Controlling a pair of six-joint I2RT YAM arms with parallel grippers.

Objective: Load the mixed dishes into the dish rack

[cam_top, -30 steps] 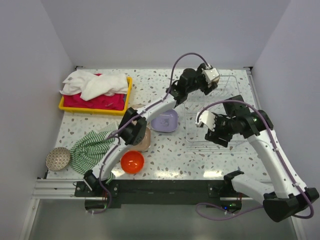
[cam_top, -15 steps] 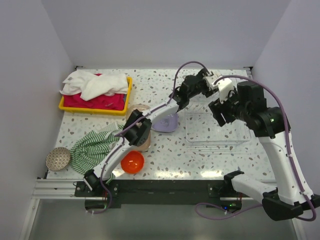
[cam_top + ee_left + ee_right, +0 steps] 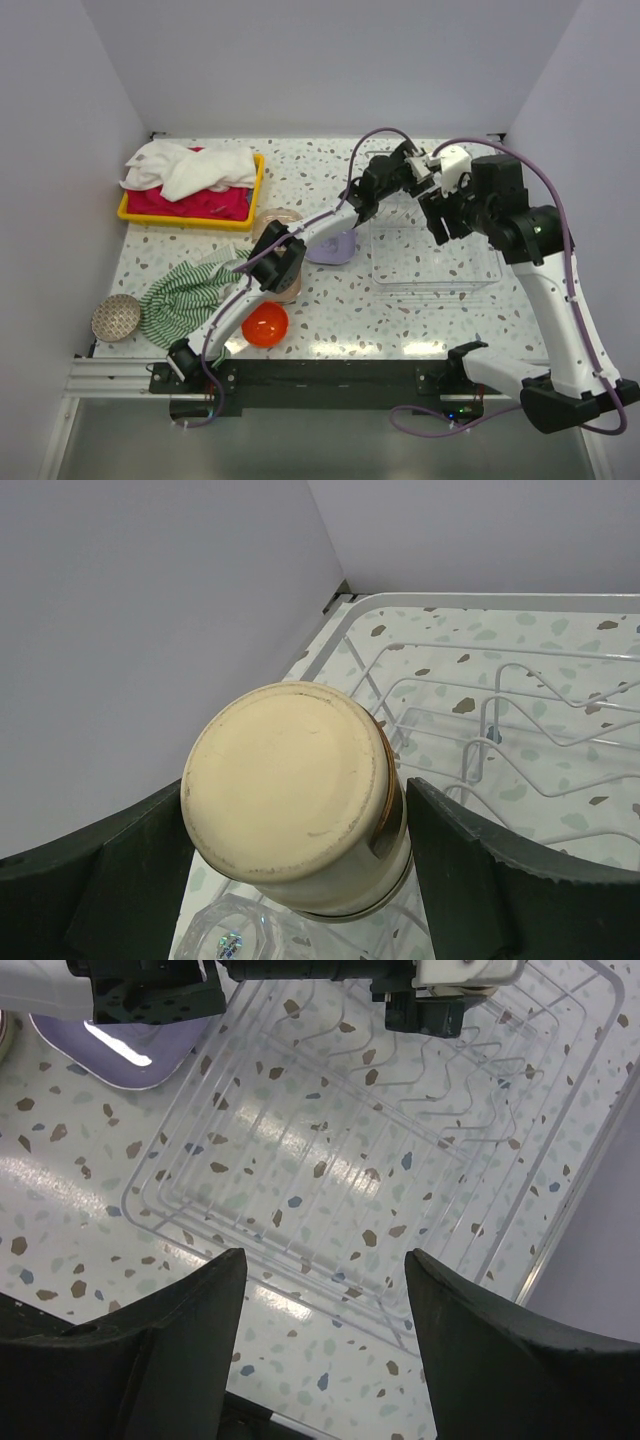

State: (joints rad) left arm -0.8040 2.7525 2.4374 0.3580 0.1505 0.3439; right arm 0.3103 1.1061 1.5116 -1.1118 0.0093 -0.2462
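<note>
White walls box in the speckled table (image 3: pixel 340 310), and the dish rack (image 3: pixel 330 1160) sits on it at your right, toward the far side. By the look of it you are early in the job.

Your left gripper (image 3: pixel 298 810) is reached out to the middle of the rack's far side. Its jaws stand wide, with a finger pressed to each side of the beige cup (image 3: pixel 285 780), so it looks to have the cup in its grasp. The cup's base faces the wrist camera and rack wires show beyond it. You cannot tell from these views whether the cup is already resting on the wires or hanging just above them. A small clear glass (image 3: pixel 235 935) shows just beside the cup at the bottom of the left wrist view. It seems to be on that same side, though the view cuts it off.

Your right gripper (image 3: pixel 325 1260) hangs over the rack with its fingers spread and nothing between them. The wires below it are bare.

Most of the load is out on the table. The lilac plate (image 3: pixel 335 246) lies just left of the rack. The tan plates (image 3: pixel 283 215) sit under and beside your left arm. The orange bowl (image 3: pixel 265 324) is near the front edge, and the speckled bowl (image 3: pixel 115 317) is far left, past the green cloth (image 3: pixel 185 295). Once the cup is seated, those are what remain for you to load.
</note>
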